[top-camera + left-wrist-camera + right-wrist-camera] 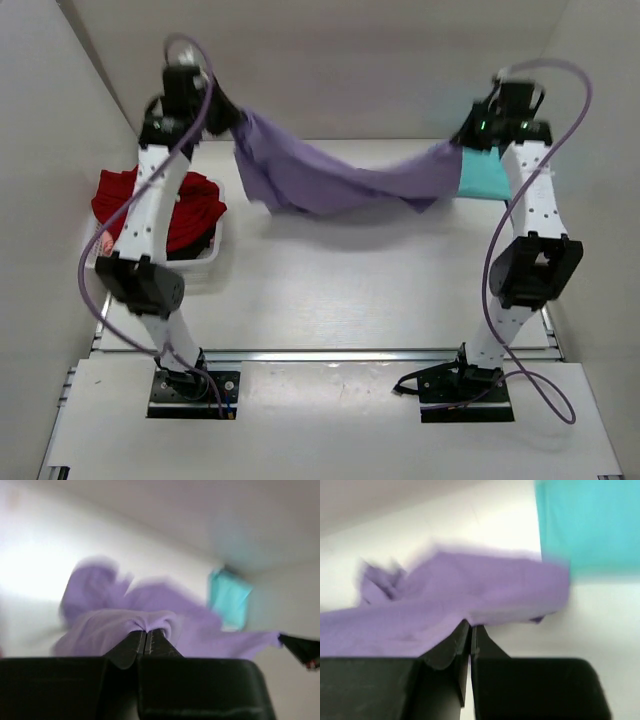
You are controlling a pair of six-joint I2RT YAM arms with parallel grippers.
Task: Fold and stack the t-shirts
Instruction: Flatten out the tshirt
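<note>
The purple shirt [330,180] is held up in the air between the two arms, over the far part of the table [350,300]. The left gripper [224,117] is clamped on one edge of it at far left, and the right gripper [462,140] is clamped on the opposite edge at far right. In both wrist views the jaws are pressed together with purple cloth bunched at the tips. The cloth sags in the middle, and whether its lowest fold touches the table cannot be told. The teal shirt [483,175] lies flat at far right, just beside the right gripper. The red shirts [190,215] are heaped in the basket [205,268] at left. The step in hand is judged to be spreading the purple shirt before folding. The next move is judged to call for both grippers being lowered together under even tension, so that the shirt is laid flat, clear of the teal shirt.
</note>
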